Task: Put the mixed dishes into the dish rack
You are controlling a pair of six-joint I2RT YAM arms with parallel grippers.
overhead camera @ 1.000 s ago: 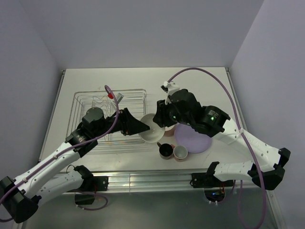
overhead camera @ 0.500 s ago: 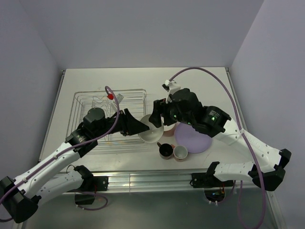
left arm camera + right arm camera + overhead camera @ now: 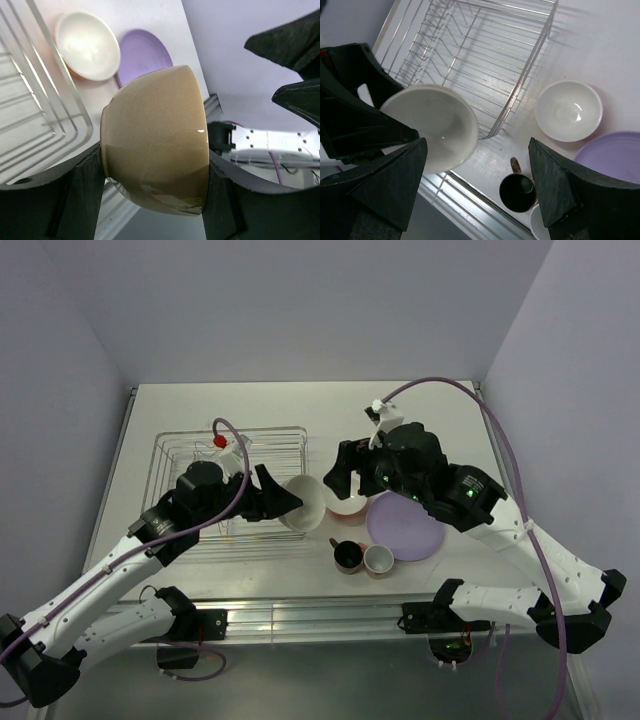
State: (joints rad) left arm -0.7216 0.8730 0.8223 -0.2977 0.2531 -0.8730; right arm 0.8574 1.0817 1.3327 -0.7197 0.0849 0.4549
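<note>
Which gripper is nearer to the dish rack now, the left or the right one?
Left. The left gripper, shut on the beige bowl, hovers over the near right corner of the dish rack; the right gripper, open, is off to its right, above the orange bowl.

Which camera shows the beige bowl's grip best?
The left wrist view: the beige bowl fills the frame, clamped on both sides by the fingers of the left gripper. The right wrist view shows only its white inside; the top view shows it small, by the dish rack.
</note>
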